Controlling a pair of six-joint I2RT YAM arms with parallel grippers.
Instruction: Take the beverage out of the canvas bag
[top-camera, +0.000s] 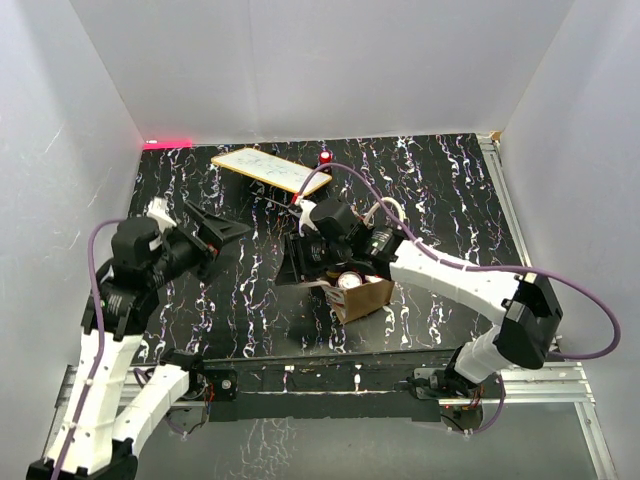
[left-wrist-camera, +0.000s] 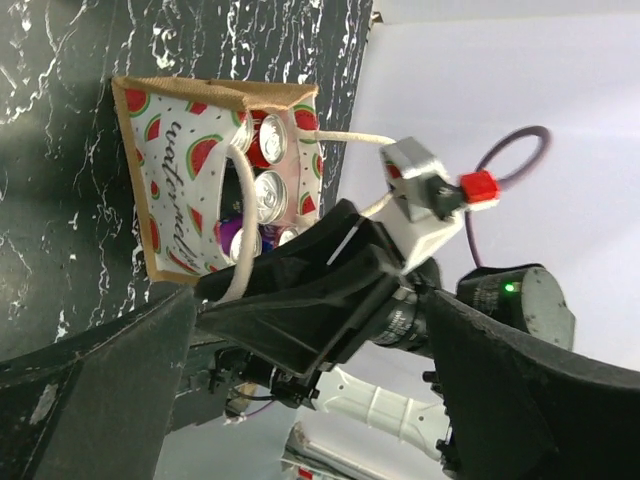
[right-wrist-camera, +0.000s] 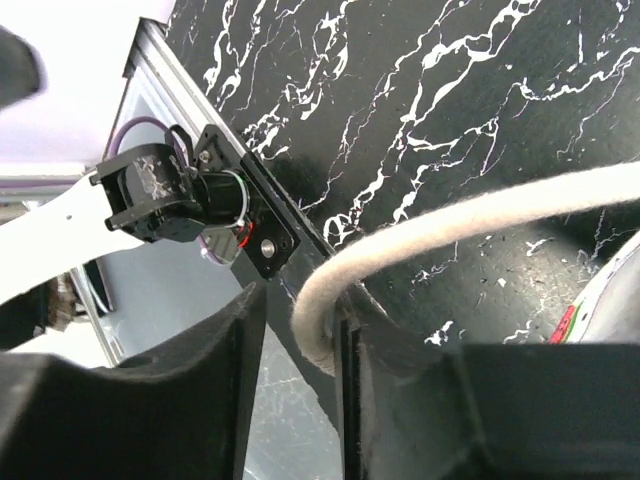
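Observation:
The canvas bag (top-camera: 366, 298), with a watermelon print (left-wrist-camera: 172, 180), stands open near the table's front middle. Silver-topped beverage cans (top-camera: 350, 281) stand inside it; several tops (left-wrist-camera: 270, 195) show in the left wrist view. My right gripper (top-camera: 301, 264) is at the bag's left side. Its jaws (right-wrist-camera: 300, 312) are apart, and a cream rope handle (right-wrist-camera: 480, 215) passes between them, hooked over one finger. My left gripper (top-camera: 218, 236) is open and empty, left of the bag and pointing at it; its fingers (left-wrist-camera: 100, 385) frame the view.
A flat yellowish board (top-camera: 270, 170) lies at the back middle with a small red object (top-camera: 325, 158) beside it. White walls close off the table on the left, back and right. The right arm (top-camera: 450, 275) reaches over the bag from the right.

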